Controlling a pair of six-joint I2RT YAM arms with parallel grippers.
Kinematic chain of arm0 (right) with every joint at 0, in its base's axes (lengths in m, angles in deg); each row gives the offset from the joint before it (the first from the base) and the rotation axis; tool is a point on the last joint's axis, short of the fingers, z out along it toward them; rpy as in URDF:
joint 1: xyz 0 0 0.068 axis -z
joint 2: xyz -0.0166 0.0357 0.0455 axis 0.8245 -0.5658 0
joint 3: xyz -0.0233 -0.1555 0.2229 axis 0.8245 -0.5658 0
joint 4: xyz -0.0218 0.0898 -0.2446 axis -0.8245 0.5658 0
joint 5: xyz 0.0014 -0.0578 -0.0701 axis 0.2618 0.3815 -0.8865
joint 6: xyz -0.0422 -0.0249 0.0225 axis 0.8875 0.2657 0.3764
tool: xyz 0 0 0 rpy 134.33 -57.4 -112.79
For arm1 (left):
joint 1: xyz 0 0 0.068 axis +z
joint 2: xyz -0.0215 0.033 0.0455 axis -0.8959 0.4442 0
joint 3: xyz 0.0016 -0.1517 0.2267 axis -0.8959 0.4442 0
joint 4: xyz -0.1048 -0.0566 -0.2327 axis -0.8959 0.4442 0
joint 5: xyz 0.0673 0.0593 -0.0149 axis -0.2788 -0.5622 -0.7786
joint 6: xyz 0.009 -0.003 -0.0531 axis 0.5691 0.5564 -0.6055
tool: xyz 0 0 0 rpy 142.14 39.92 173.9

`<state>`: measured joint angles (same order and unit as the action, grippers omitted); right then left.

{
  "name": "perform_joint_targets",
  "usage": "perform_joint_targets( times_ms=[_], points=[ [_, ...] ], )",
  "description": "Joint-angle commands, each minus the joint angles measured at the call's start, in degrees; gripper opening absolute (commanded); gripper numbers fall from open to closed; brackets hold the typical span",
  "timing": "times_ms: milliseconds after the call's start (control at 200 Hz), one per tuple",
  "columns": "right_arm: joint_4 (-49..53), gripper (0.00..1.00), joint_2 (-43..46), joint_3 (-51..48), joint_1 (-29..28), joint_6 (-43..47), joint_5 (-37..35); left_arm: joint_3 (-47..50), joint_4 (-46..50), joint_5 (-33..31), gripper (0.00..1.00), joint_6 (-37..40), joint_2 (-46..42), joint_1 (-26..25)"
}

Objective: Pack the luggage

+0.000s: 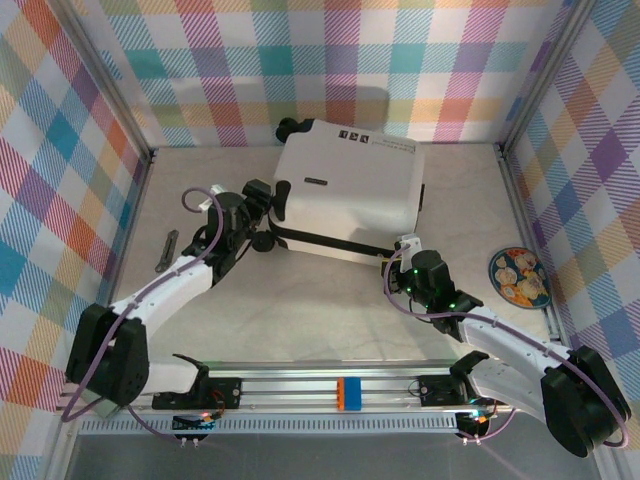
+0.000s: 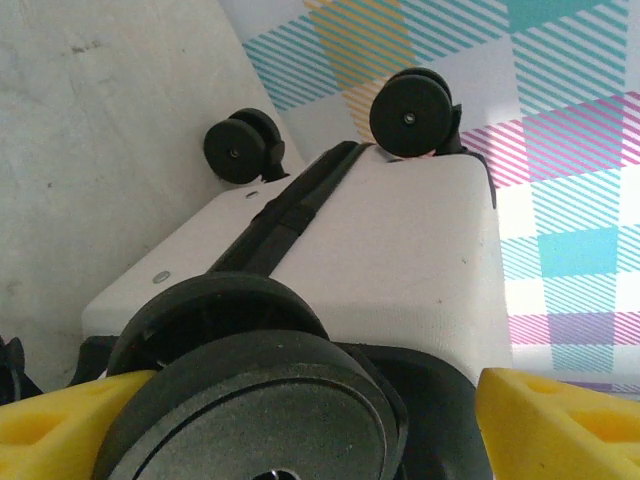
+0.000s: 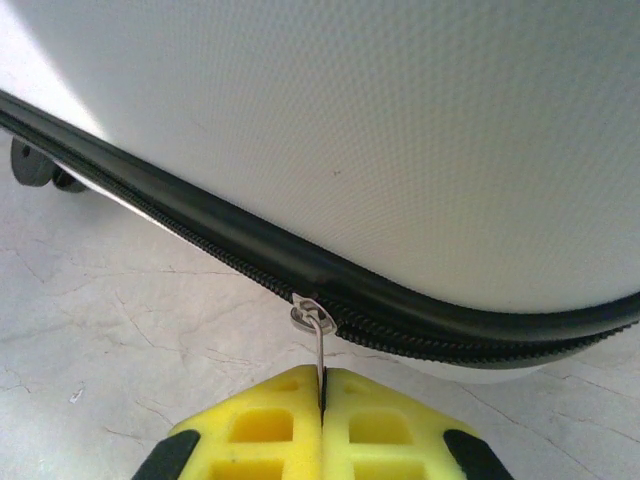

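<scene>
Suitcase [image 1: 350,195] lies shut in the upper middle of the top view, with a claw at each side.
Top view: left claw [image 1: 265,214] at the suitcase's left edge by the wheels, right claw [image 1: 404,246] at its lower right corner, plate [image 1: 518,275] far right, well apart. Left wrist view: yellow fingers [image 2: 555,425] spread wide in the bottom corners, open around a black wheel [image 2: 250,400]. Right wrist view: fingers [image 3: 270,435] at bottom centre, pinched together on the zipper pull [image 3: 319,350].
</scene>
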<state>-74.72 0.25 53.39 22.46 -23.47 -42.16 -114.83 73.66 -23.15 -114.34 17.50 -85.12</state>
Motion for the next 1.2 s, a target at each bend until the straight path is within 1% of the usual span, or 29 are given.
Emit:
perform_joint_targets(
  times_ms=[0,155,230,280,335,425,520,605,875,950,1070,1195],
  points=[
    [-2.1,0.0,2.6,0.0,-0.5,0.8,0.1,-3.0,-3.8,4.4,0.81,0.9,3.7,1.0],
    [-1.0,0.0,3.6,-0.1,-0.5,1.4,-0.6,-4.0,-6.7,7.7,0.78,0.5,7.5,1.5],
    [-0.7,0.0,4.0,-0.1,-0.5,1.4,-0.6,-5.6,-6.0,9.6,0.73,1.6,9.0,1.5],
    [-0.5,0.0,4.3,-0.2,-0.5,1.5,-0.8,-6.5,-5.1,10.0,0.68,2.3,9.6,1.5],
    [-0.5,0.0,4.6,-0.3,-0.5,1.4,-0.8,-7.2,-3.6,9.9,0.55,3.6,10.1,1.5],
    [-0.1,0.0,5.3,-0.5,-0.5,1.2,-1.2,-8.4,-0.4,9.4,0.38,6.1,10.2,1.5],
    [1.3,0.0,5.9,-0.2,-0.4,1.6,-3.0,-9.2,2.4,8.4,0.3,8.7,9.7,1.6],
    [2.9,0.0,6.3,0.2,-0.3,1.8,-5.2,-9.4,3.7,8.1,0.27,10.4,9.4,2.4],
    [5.8,0.0,8.0,0.7,0.8,2.1,-7.7,-9.9,2.9,12.7,0.2,13.2,10.6,6.4],
    [7.2,0.0,8.9,0.9,1.4,2.1,-8.3,-10.5,3.0,13.5,0.16,14.1,11.1,6.9],
    [10.6,0.0,9.6,1.6,3.9,1.0,-9.7,-11.5,3.5,14.9,0.11,14.9,12.0,8.4],
    [13.8,0.0,10.6,2.1,7.5,-0.1,-9.4,-12.2,3.2,17.2,0.09,14.8,13.0,11.1]
  ],
)
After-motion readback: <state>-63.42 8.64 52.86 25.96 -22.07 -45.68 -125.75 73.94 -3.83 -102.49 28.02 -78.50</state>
